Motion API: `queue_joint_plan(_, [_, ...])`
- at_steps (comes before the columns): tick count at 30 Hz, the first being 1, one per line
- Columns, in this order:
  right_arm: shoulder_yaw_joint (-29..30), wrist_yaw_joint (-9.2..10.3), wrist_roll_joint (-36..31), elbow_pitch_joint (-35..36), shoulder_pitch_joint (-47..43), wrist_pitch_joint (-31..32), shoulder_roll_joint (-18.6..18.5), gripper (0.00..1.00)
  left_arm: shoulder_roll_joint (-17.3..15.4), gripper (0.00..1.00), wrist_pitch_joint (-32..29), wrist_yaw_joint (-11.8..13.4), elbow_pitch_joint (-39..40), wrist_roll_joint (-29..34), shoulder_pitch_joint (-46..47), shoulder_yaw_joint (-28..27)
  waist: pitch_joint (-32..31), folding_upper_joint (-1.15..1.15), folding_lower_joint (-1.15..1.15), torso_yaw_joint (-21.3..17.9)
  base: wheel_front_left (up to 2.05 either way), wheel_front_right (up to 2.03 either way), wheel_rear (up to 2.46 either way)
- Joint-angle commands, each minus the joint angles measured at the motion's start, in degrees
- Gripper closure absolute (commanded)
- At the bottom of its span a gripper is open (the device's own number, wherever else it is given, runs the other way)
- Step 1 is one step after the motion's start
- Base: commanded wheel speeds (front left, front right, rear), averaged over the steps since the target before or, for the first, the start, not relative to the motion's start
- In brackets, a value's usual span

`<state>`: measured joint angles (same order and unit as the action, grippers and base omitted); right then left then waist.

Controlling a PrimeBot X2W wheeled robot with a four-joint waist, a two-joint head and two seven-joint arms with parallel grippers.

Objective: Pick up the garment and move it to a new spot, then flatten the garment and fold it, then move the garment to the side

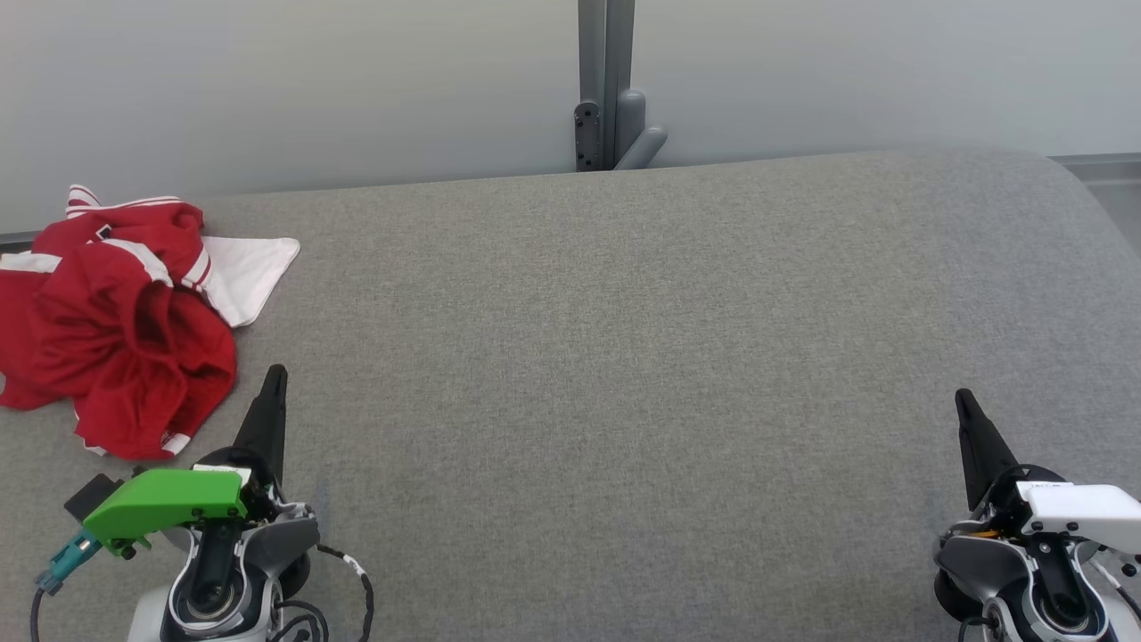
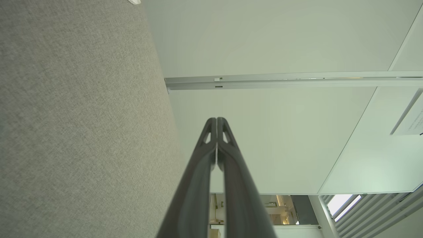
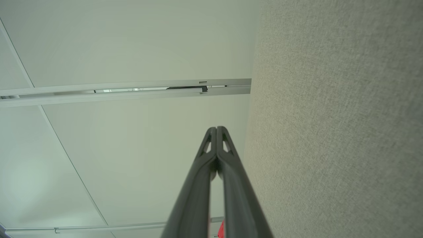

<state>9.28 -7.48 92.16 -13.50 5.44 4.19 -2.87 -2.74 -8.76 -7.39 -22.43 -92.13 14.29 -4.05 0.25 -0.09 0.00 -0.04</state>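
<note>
The left hand (image 1: 274, 373) was clenched on nothing, its two dark fingers pressed together tip to tip. The right hand (image 1: 961, 396), well off to the left hand's right, was clenched and empty in the same way. Both hung low over the grey surface (image 1: 624, 357).

The garment (image 1: 116, 330) lay just ahead of the left hand and to its left, near it but seemingly not touching.

The step in hand looked to be the first pick-up. To do it well, the left hand would probably need to spread its fingers before dropping. It should then pinch a thick red fold near the top of the heap rather than a loose edge, so the cloth came up whole.

The garment was a crumpled bundle, red with white striped trim. Neck and hem could not be told apart. One white flap pointed away to the left hand's right. The heap ran off the picture's edge, so its long axis could not be settled.
</note>
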Motion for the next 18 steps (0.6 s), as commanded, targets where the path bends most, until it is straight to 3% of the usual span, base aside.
queue_joint_plan(1, [0.0, -0.03, 0.0, 0.2, 0.6, 0.0, 0.0, 1.00, -0.3, 1.00, 0.1, -0.3, 0.1, 0.0, 0.9, -0.1, 0.0, 0.09, 0.00, 0.0, 0.00, 0.00, 0.00])
queue_joint_plan(17, [0.0, -0.03, 0.0, 0.2, 0.6, 0.0, 0.0, 1.00, -0.3, 1.00, 0.1, -0.3, 0.1, 0.0, 0.9, -0.1, 0.0, 0.09, 0.00, 0.0, 0.00, 0.00, 0.00])
queue_joint_plan(18, [0.0, 0.00, 0.0, 0.0, 0.0, 0.0, 0.0, 1.00, 0.0, 1.00, 0.0, 0.0, 0.0, 0.0, 0.0, 0.0, 0.0, 0.00, 0.00, 0.0, 0.00, 0.00, 0.00])
